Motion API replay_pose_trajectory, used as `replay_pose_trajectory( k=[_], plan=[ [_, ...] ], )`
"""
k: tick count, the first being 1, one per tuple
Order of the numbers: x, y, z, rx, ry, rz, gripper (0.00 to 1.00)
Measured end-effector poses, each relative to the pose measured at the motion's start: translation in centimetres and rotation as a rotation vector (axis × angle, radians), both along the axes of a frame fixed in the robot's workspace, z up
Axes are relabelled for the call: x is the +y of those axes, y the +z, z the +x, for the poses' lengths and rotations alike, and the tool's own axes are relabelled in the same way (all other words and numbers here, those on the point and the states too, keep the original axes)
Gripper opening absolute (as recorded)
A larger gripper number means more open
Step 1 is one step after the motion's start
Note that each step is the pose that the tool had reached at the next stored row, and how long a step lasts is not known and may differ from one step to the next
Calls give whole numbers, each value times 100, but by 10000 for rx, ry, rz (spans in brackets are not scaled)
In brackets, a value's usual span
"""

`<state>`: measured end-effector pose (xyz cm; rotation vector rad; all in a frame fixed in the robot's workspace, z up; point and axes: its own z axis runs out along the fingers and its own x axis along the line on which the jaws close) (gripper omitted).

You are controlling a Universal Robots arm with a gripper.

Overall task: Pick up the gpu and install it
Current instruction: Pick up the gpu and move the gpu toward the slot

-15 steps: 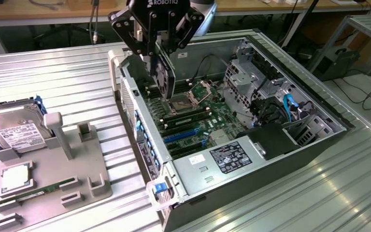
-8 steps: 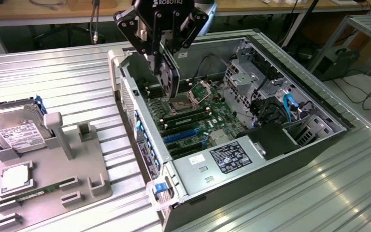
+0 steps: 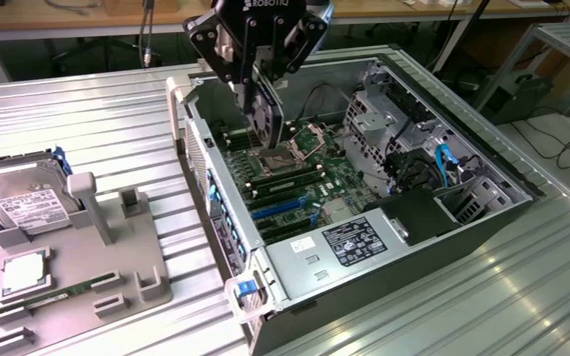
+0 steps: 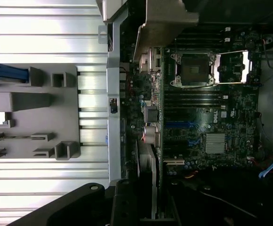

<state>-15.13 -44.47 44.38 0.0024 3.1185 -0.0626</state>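
The gpu is a thin dark card hanging on edge, upright, above the open computer case. My gripper is shut on the card's upper part. The card's lower edge hovers well above the motherboard, near the cpu socket and the memory slots. From the wrist view I see the gpu edge-on, running across the board between my fingers. The blue expansion slots lie a little nearer the case's front, apart from the card.
A grey parts holder sits on the ribbed metal table at the exterior view's left, carrying a silver hard drive, a cpu and a green memory stick. A drive cage and cables crowd the case's far side.
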Motion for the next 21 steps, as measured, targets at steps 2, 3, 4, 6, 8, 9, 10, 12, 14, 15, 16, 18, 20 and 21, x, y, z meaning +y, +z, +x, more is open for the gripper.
replay_pose_trajectory(
  k=[2,3,4,6,8,9,10,12,14,15,16,18,20,21],
  plan=[
    [0,0,18,-1,-1,0,28],
    [0,0,28,0,0,0,28],
    [0,0,38,0,0,-1,28],
    [0,-1,58,0,0,0,28],
    [0,-1,78,0,0,0,28],
    [0,-1,89,0,0,0,28],
    [0,-1,100,-1,0,1,28],
    [0,-1,119,0,1,0,28],
    [0,-2,139,0,0,1,28],
    [0,-2,151,0,0,0,28],
    [0,-2,162,-1,0,1,28],
    [0,-2,188,0,0,0,28],
    [0,-3,214,0,0,0,28],
    [0,-4,227,0,0,0,28]
  ],
)
